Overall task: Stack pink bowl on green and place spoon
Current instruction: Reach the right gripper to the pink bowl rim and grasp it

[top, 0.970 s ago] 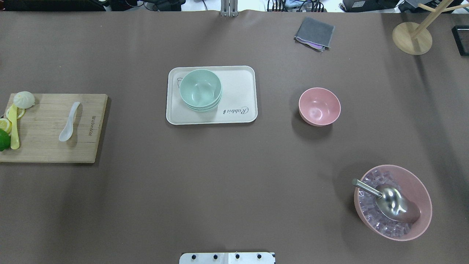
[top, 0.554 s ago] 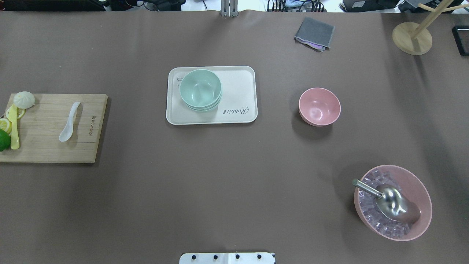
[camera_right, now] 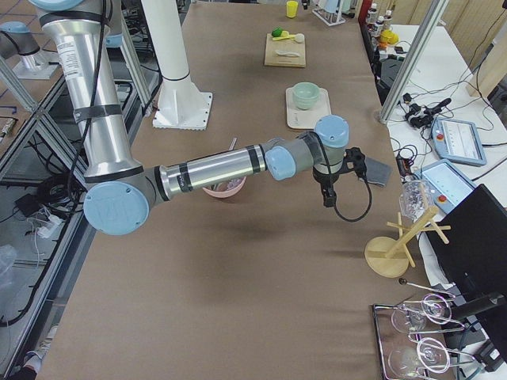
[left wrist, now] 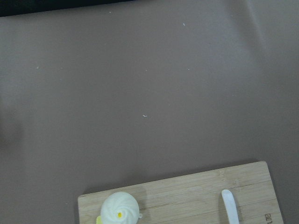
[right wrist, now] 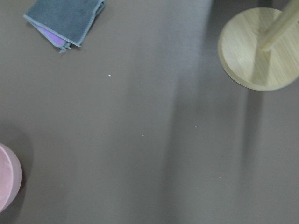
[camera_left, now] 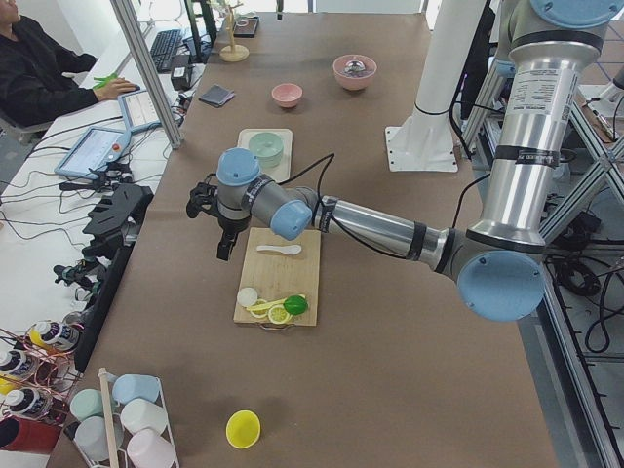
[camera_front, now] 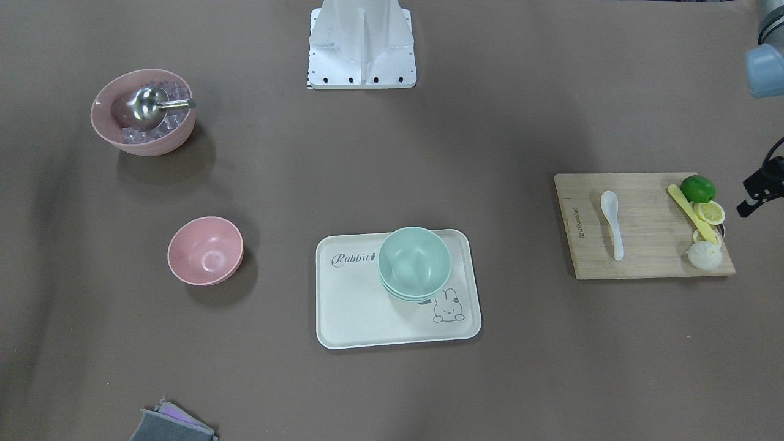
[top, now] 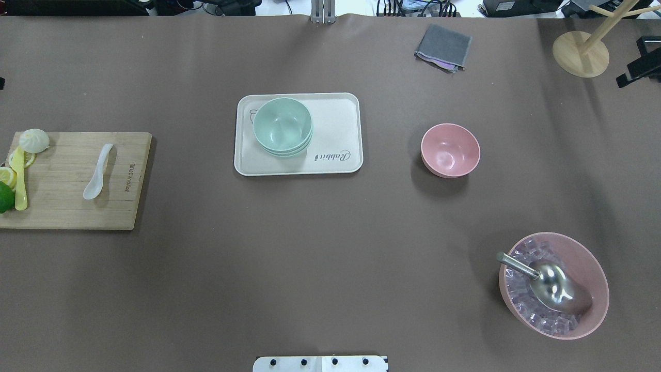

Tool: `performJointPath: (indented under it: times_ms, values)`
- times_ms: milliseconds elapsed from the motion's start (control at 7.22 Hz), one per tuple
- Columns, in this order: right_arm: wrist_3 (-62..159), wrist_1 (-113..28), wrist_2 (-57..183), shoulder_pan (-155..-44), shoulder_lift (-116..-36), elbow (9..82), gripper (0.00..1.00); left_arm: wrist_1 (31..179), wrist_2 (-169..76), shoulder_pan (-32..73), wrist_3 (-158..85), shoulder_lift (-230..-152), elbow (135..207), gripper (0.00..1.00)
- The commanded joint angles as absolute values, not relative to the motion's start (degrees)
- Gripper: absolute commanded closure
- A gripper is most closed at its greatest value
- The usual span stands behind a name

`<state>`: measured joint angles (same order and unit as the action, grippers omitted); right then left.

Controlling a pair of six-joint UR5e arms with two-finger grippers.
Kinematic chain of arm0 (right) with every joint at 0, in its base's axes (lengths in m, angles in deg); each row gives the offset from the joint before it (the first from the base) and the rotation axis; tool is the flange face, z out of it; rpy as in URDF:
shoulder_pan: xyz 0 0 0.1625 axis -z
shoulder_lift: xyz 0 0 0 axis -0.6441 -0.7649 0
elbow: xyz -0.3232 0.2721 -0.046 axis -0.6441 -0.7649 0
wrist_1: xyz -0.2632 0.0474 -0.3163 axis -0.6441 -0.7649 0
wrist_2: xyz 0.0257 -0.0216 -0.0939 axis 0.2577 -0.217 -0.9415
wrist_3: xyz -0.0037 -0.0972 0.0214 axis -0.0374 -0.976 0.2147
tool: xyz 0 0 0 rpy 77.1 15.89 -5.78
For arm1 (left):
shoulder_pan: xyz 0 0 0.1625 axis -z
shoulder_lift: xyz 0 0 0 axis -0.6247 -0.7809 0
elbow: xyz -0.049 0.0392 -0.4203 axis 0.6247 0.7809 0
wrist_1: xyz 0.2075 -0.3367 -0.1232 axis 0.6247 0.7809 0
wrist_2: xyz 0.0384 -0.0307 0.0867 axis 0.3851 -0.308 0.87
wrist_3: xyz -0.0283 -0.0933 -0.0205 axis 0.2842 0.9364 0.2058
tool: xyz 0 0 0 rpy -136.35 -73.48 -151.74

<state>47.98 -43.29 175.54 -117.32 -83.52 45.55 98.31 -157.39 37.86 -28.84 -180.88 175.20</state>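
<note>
Right now the small pink bowl sits upright and empty on the brown table, at 3 o'clock from the cream rabbit tray in the overhead view, well apart from it. The stack of green bowls stands on that tray, toward its 9 o'clock end, partly covering the bunny drawing. Nothing is in the top one. The white ceramic spoon lies bowl-end toward the robot on the wooden cutting board, far out at 9 o'clock from the tray.

Sharing the board, along its 9 o'clock edge, are a steamed bun, lemon slices, a lime and a yellow plastic knife.

The left gripper hangs above bare table at about 11 o'clock from the board, touching nothing. Its fingers are wide apart. The right gripper hangs over the table at 2 o'clock from the pink bowl, between the folded grey cloth and the round wooden stand base. It carries nothing I can see, and its fingers are also wide apart.

At 5 o'clock from the pink bowl a larger pink bowl holds ice cubes and a metal scoop.
</note>
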Motion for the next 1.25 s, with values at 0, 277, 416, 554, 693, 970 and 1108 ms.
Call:
performJointPath:
  times_ms: [0, 277, 416, 554, 693, 970, 1108]
  values:
    - [63.04, -34.94, 170.67, -109.57, -81.37, 44.21, 0.0, 98.71, -156.85, 35.0, -21.08, -184.59, 171.95, 0.02]
    - [72.54, -33.79, 169.5, -102.8, -78.72, 43.78, 0.0, 102.99, -156.07, 33.77, -14.97, -184.61, 171.85, 0.02]
    - [73.0, -33.52, 167.67, -101.81, -78.72, 44.21, 0.0, 103.19, -154.93, 33.42, -15.05, -184.61, 171.68, 0.02]
    - [73.18, -29.87, 163.91, -96.93, -78.72, 43.43, 0.0, 103.37, -155.01, 33.24, -14.96, -184.52, 171.5, 0.02]
    - [76.4, -27.57, 160.74, -93.92, -78.72, 43.16, 0.0, 103.37, -155.01, 33.24, -14.79, -184.7, 171.67, 0.02]
    - [78.45, -26.84, 160.18, -90.38, -79.77, 42.72, 0.0, 103.37, -155.09, 33.24, -14.87, -184.7, 171.76, 0.02]
    - [78.45, -26.84, 160.18, -89.33, -80.21, 42.72, 0.0, 103.37, -155.09, 33.24, -14.79, -184.7, 171.94, 0.02]
